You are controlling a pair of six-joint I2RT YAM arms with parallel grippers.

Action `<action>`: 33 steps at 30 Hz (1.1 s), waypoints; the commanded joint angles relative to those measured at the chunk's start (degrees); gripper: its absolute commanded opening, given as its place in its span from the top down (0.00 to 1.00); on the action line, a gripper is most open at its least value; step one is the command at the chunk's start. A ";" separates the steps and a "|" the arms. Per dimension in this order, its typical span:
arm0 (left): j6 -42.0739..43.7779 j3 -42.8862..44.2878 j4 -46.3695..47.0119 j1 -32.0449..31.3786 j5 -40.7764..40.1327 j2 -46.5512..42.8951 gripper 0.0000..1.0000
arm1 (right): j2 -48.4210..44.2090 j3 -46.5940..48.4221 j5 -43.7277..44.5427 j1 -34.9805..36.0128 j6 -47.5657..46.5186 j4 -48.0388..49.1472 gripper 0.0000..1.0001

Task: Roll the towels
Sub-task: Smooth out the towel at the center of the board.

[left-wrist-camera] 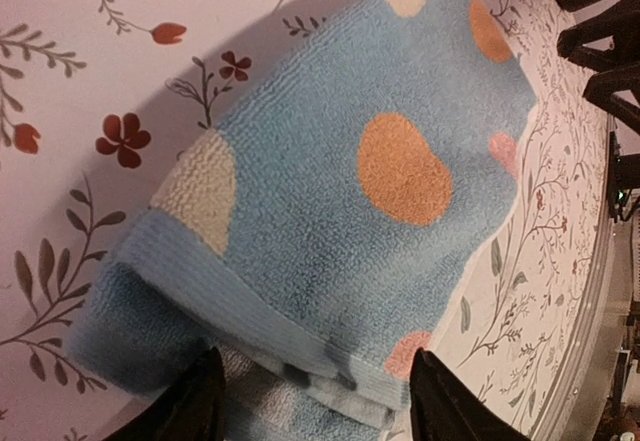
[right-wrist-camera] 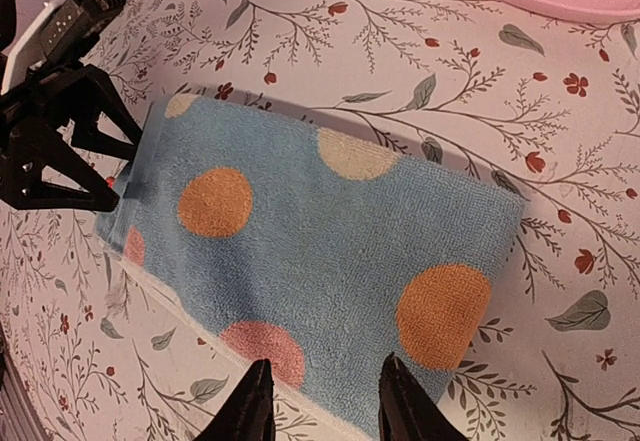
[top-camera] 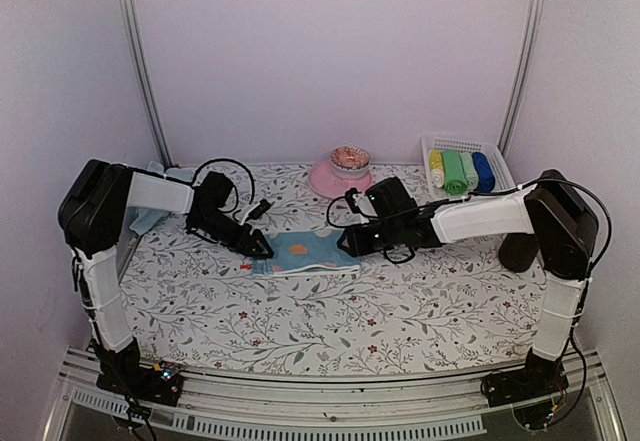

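A pale blue towel point(top-camera: 305, 251) with orange, pink and cream dots lies folded flat mid-table. My left gripper point(top-camera: 262, 250) is open at its left end. In the left wrist view the two fingers straddle the layered near edge of the towel point(left-wrist-camera: 380, 191), one on each side, with the gripper point(left-wrist-camera: 315, 411) low over it. My right gripper point(top-camera: 346, 241) is open at the towel's right end. In the right wrist view its fingers point(right-wrist-camera: 250, 406) hang just over the near edge of the towel point(right-wrist-camera: 320, 231). More pale blue cloth point(top-camera: 148, 217) lies under the left arm.
A pink plate point(top-camera: 322, 179) holding a small bowl point(top-camera: 350, 158) stands behind the towel. A white basket point(top-camera: 440, 143) at the back right holds several rolled towels, yellow, green and blue. Metal frame posts stand at the back corners.
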 commanded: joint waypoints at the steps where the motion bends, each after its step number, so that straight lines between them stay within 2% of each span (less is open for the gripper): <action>1: -0.31 1.02 -0.57 -0.30 0.98 1.51 0.38 | -1.69 -0.89 0.88 0.27 0.07 0.58 0.64; 8: -1.07 1.29 -0.59 -0.33 0.97 2.56 0.39 | -1.78 -0.81 1.63 0.58 -0.02 0.58 0.64; 20: -2.09 1.03 0.69 0.14 0.38 2.71 0.67 | -1.83 -0.66 2.55 0.93 -0.28 0.43 0.64; 26: -1.33 1.19 0.99 0.50 2.40 1.88 0.77 | -1.36 -0.69 2.72 1.08 -0.28 0.31 0.64; 33: -0.76 1.21 1.23 0.50 3.47 1.73 0.96 | -1.42 -1.10 2.81 1.07 -0.19 0.34 0.64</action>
